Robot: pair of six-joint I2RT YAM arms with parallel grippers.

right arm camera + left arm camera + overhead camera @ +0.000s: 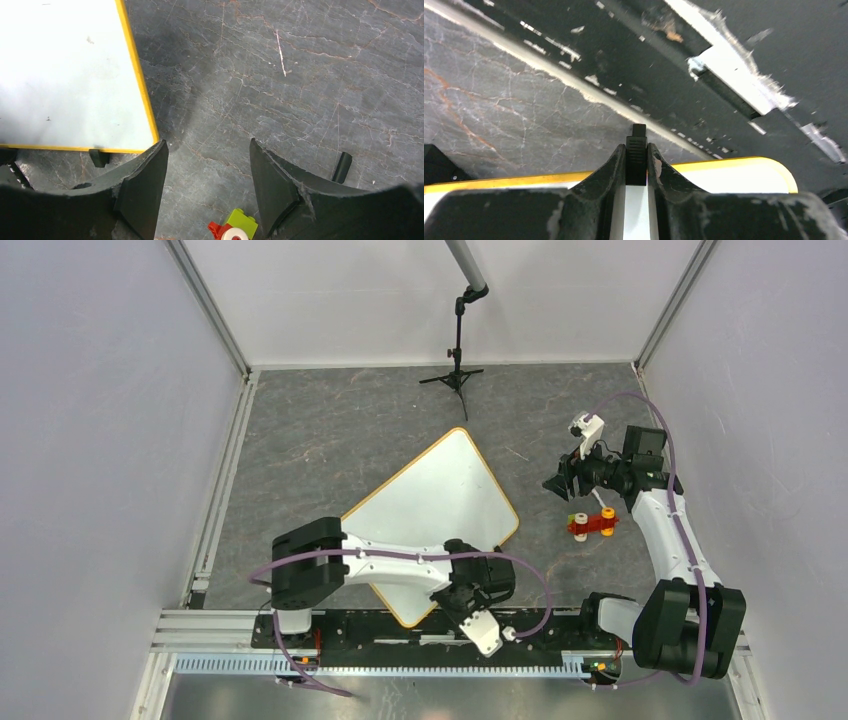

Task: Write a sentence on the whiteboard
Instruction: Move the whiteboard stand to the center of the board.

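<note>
**Desk:** Where does the whiteboard (440, 490) lie?

**Photographer:** It lies flat on the grey, marble-veined surface (330, 430), near the middle, turned corner-on like a diamond. A thin yellow rim runs round it, and its face reads plain white from above. The nearest corner points toward the scuffed black rail (589, 60) at the near edge, where both arms are bolted.

**Desk:** And the left arm?

**Photographer:** It stretches in from the left, low across the board's near corner. The left fingers (623, 157) are clamped on a small black clip (638, 131) that stands at the board's rim. One finger presses against each side of it, and the clip's top pokes out above the fingertips.

**Desk:** The right arm?

**Photographer:** It is bent up along the right side. The right fingers (556, 483) hang over bare surface just off the board's right-hand corner. They are spread wide apart and hold nothing. Its wrist camera catches the yellow rim and a second black clip (99, 157) fixed to the board's edge.

**Desk:** What else is in the picture?

**Photographer:** A small red-and-orange toy (592, 524) lies on the surface near the right fingers, on their near side, apart from the board. The wrist view shows a green block and a white ring on it. A black tripod (457, 375) stands at the far edge, one leg reaching almost to the board's far corner.
</note>
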